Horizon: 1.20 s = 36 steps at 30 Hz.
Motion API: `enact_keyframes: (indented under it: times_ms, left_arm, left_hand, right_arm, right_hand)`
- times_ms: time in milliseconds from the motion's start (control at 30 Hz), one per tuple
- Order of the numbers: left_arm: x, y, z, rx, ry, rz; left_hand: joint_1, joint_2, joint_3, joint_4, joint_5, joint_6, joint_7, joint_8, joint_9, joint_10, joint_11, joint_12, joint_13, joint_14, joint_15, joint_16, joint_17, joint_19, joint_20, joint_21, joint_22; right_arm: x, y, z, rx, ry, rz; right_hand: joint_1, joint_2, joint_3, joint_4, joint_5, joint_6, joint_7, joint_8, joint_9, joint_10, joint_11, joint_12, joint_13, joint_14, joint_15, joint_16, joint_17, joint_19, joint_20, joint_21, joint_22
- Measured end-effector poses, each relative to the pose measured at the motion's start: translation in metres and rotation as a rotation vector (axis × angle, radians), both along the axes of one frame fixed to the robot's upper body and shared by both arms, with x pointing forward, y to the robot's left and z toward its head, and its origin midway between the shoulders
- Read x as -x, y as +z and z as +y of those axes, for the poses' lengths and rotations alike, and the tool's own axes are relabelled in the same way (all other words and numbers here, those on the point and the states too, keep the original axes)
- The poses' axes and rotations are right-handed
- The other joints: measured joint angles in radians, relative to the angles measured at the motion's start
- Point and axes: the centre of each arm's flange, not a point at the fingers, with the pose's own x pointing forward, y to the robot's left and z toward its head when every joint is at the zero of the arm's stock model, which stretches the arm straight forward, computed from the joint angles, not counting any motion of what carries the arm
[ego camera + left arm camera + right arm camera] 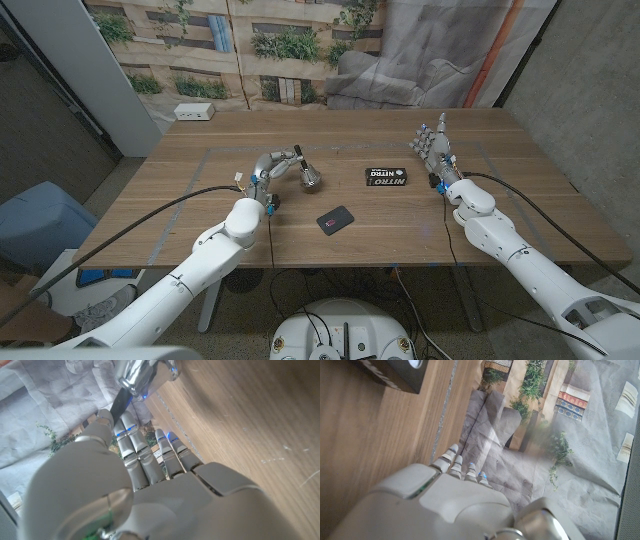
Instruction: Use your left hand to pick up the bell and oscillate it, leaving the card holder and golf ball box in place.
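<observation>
Silver bell, one, in left hand.

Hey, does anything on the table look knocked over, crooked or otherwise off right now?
No: the bell is upright, and the left hand holds it by its handle. The golf ball box and card holder lie flat, undisturbed.

"NITRO" on black box

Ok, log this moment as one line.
left hand: holds bell | right hand: open, idle | black box, card holder: on table
</observation>
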Motion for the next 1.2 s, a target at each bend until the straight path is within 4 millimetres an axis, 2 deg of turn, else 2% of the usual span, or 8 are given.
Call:
enact_keyframes:
  times_ms: [833, 1200]
  left_arm:
    - [-0.023, -0.002, 0.002, -0.183, 0.035, -0.259]
    - [-0.023, -0.004, 0.000, -0.270, 0.043, -0.365]
  left_hand:
    - [-0.010, 0.010, -0.008, 0.000, 0.002, 0.001, -0.001, -0.003, 0.000, -0.006, -0.005, -0.007, 0.000, -0.005, 0.005, 0.000, 0.003, -0.005, -0.005, 0.000, 0.000]
    - [-0.001, 0.018, -0.011, -0.003, 0.001, 0.001, -0.001, 0.000, 0.000, -0.007, -0.003, -0.007, 0.000, -0.005, 0.005, 0.000, 0.003, -0.005, -0.005, 0.000, 0.000]
  right_arm:
    - [0.000, 0.000, 0.000, 0.000, 0.000, 0.000]
    - [0.000, 0.000, 0.000, 0.000, 0.000, 0.000]
  right_hand:
    - [0.000, 0.000, 0.000, 0.000, 0.000, 0.000, 0.000, 0.000, 0.000, 0.000, 0.000, 0.000, 0.000, 0.000, 0.000, 0.000, 0.000, 0.000, 0.000, 0.000, 0.000]
    - [0.000, 0.000, 0.000, 0.000, 0.000, 0.000, 0.000, 0.000, 0.000, 0.000, 0.000, 0.000, 0.000, 0.000, 0.000, 0.000, 0.000, 0.000, 0.000, 0.000, 0.000]
